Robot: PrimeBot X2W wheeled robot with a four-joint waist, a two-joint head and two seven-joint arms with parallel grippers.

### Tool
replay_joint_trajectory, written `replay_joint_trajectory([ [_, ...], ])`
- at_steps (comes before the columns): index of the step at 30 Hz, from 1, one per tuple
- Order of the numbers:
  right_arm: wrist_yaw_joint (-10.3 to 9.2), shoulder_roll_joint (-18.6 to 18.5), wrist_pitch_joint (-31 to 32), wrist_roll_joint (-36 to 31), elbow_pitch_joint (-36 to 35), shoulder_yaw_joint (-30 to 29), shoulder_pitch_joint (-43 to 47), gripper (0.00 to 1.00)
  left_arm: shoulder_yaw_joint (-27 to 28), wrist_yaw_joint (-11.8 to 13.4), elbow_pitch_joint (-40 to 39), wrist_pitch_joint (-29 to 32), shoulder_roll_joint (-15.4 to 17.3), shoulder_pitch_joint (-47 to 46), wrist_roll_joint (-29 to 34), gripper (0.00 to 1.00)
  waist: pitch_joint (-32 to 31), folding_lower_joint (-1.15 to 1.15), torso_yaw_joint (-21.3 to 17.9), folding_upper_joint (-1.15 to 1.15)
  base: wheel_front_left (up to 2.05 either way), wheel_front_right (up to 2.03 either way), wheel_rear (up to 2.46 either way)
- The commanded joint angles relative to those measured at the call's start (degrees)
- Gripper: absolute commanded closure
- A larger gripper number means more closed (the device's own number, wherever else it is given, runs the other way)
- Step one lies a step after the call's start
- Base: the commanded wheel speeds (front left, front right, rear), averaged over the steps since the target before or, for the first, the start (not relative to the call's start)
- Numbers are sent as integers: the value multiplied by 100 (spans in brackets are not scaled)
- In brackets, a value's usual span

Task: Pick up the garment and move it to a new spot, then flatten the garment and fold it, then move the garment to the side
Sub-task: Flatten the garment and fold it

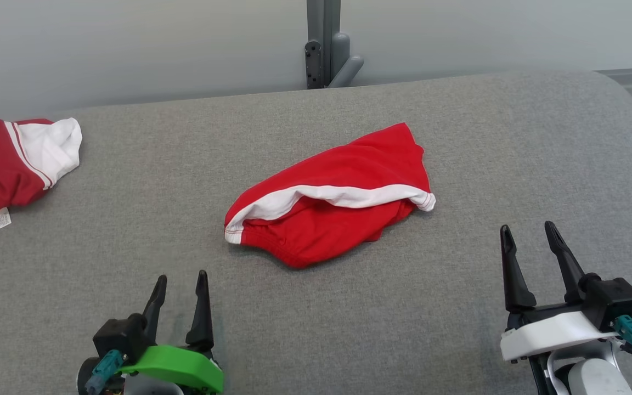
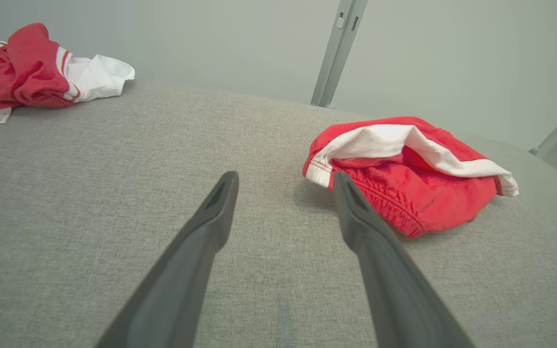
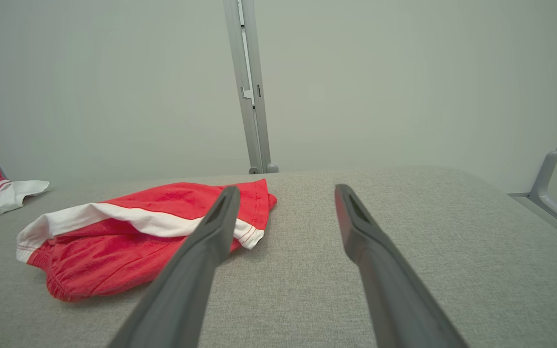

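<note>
Nearest, the left gripper [image 1: 181,276] at 7 o'clock and the right gripper [image 1: 527,226] at 5 o'clock are both poised with fingers spread, holding nothing. The red shorts [image 1: 343,181] lie bunched in the middle of the grey pad [image 1: 486,126], at 1 o'clock from the left gripper. For a clean lift I'd pinch the near gathered waistband, catching both layers. Count: two grippers, one pair of shorts, one other red-and-white garment [image 1: 3,159] at 10 o'clock, one post [image 1: 324,38] at 12
</note>
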Motion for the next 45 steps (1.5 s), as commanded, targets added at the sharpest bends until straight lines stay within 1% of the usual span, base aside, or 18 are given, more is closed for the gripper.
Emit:
replay_joint_trajectory([
  [1,-2,-15,-19,45,10,2,-75,0,-83,-31,71,-3,3,-168,-199,0,58,0,-17,18,0,0,0],
  [3,-2,-15,-20,48,11,11,-105,0,-246,26,219,16,5,-307,-623,0,117,0,-36,18,0,0,0],
  [4,-2,-15,-19,60,21,15,-135,0,-431,73,362,111,5,-483,-1034,0,188,0,-61,18,0,0,0],
  [7,-2,-14,-20,66,20,26,-198,0,-693,125,565,275,6,-764,-1609,0,307,0,-107,18,0,0,0],
  [12,-2,-16,-20,79,16,66,-305,0,-989,222,1022,400,7,-1275,-2168,0,521,0,-242,18,0,0,0],
  [17,-2,-14,-20,101,0,88,-374,0,-1094,307,1514,423,10,-1660,-2834,0,683,0,-403,18,0,0,0],
  [19,-2,-16,-20,106,-4,81,-388,0,-1103,291,1596,406,10,-1719,-2958,0,708,0,-427,18,0,0,0],
  [20,-2,-14,-20,115,-11,76,-399,0,-1114,260,1720,348,10,-1833,-3203,0,750,0,-468,18,0,0,0],
  [24,-2,-14,-20,104,-19,70,-408,0,-1142,159,1894,237,10,-2006,-3609,0,795,0,-516,18,0,0,0],
  [30,-2,-15,-20,110,-22,82,-407,0,-1097,54,2022,83,9,-2194,-3799,0,802,0,-550,18,0,0,0],
  [32,-2,-14,-20,107,-29,82,-398,0,-1069,9,2017,34,10,-2222,-3771,7,794,0,-552,18,0,0,0],
  [33,-2,-14,-20,102,-29,80,-388,0,-1056,-4,2004,33,9,-2227,-3761,16,788,0,-549,18,0,0,0],
  [37,-2,-14,-20,89,-19,69,-347,0,-1007,-52,1908,-9,9,-2139,-3705,40,759,0,-526,18,0,0,0],
  [38,-1,-15,-20,88,-17,70,-337,0,-987,-59,1864,-13,9,-2095,-3692,41,754,0,-519,18,0,0,0],
  [41,-1,-14,-20,89,-19,64,-326,0,-844,-85,1657,-9,10,-1985,-3647,39,747,0,-483,18,0,0,0],
  [42,-2,-14,-20,91,-20,64,-325,0,-809,-89,1587,-8,10,-1943,-3646,41,747,0,-470,18,0,0,0],
  [44,-2,-15,-20,88,-18,71,-331,0,-774,-96,1476,-6,9,-1886,-3608,51,750,0,-441,18,0,0,0],
  [45,-2,-14,-20,84,-11,80,-335,0,-765,-98,1433,-7,10,-1874,-3591,54,751,0,-429,18,0,0,0],
])
